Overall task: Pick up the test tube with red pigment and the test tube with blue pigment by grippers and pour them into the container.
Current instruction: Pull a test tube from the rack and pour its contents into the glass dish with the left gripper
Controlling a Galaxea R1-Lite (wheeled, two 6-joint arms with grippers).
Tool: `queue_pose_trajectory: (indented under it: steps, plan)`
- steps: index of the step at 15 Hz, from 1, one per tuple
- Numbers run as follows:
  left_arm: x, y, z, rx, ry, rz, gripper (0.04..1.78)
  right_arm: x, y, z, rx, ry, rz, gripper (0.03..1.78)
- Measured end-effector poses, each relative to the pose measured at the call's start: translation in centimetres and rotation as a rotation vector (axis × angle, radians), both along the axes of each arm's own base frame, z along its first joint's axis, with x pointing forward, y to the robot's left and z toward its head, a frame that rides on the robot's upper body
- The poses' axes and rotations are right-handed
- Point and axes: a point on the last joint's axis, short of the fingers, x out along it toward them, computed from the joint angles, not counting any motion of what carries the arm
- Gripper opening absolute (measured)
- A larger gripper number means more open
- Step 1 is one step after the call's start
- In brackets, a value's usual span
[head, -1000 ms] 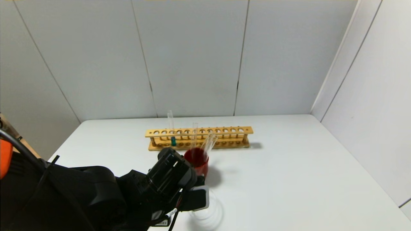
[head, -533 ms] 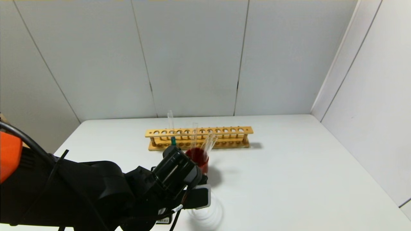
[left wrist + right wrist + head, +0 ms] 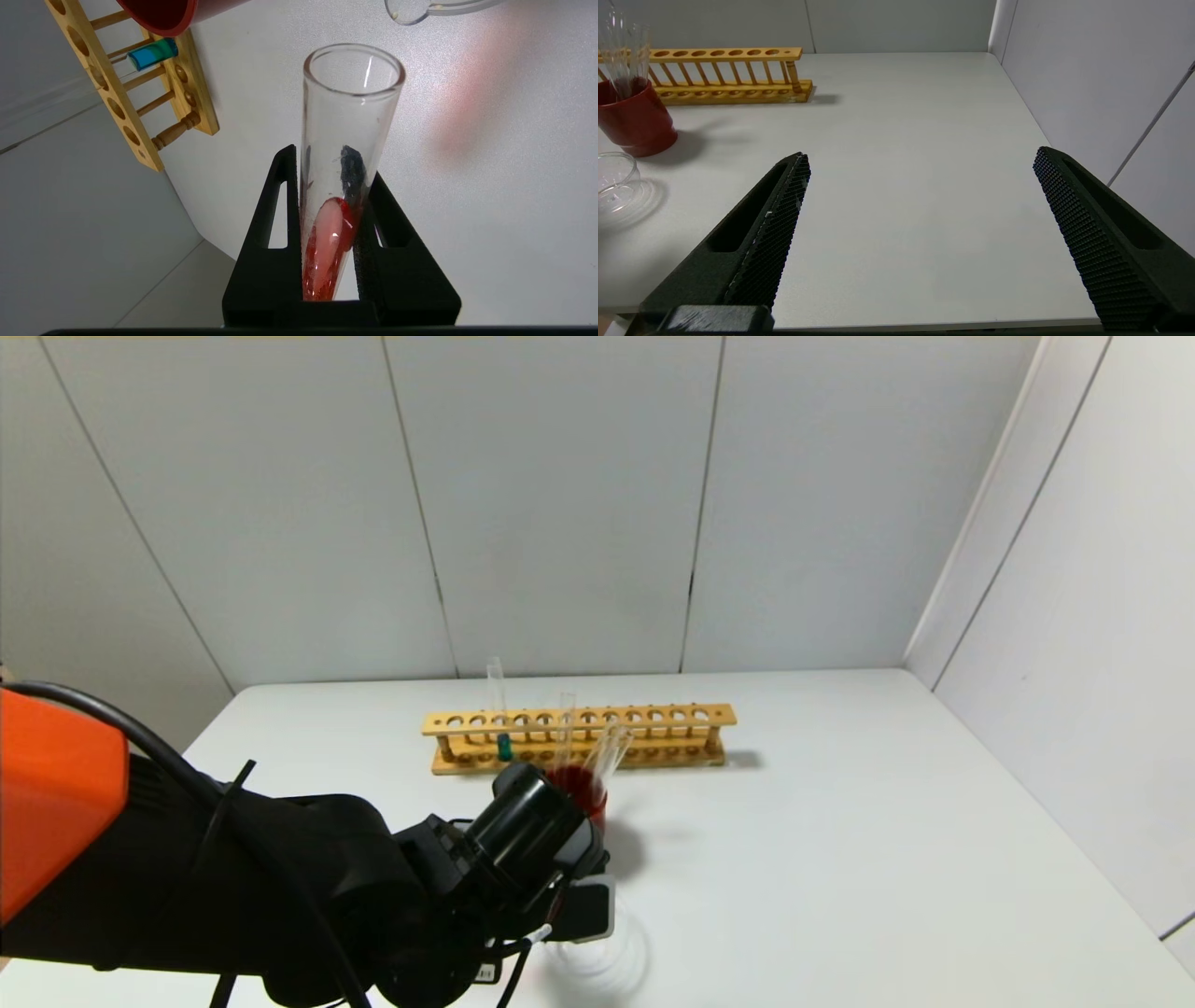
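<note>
Red tube: the test tube with red pigment point(image 3: 348, 154) is clamped between the two black fingers of the left gripper point(image 3: 334, 205). It is tilted, and the red liquid lies along its lower wall near the closed end.
Tube mouth: open, pointing toward the glass container point(image 3: 434, 7), whose spout shows just beyond it.
Left gripper: at the near left of the table point(image 3: 840, 821), just beside the container point(image 3: 602, 957) and in front of the red cup point(image 3: 583, 798).
Blue tube: the test tube with blue pigment point(image 3: 501, 723) stands upright in the wooden rack point(image 3: 653, 733), toward the rack's left end.
Red cup: holds clear tubes point(image 3: 607, 751) leaning out of it.
Right gripper: the right gripper point(image 3: 920, 186) has its fingers wide apart, holding nothing, over the near right of the table.
Open room: bare white tabletop from the cup to the right edge; walls close behind and on the right.
</note>
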Motion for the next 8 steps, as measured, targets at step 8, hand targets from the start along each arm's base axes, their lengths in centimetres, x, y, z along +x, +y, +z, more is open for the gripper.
queue_pose_trajectory:
  steps: [8]
  plan:
    - [0.62,-0.7,-0.41,0.031,0.021,0.001,0.35,0.0,0.0,0.0,0.0,0.0,0.0,1.75]
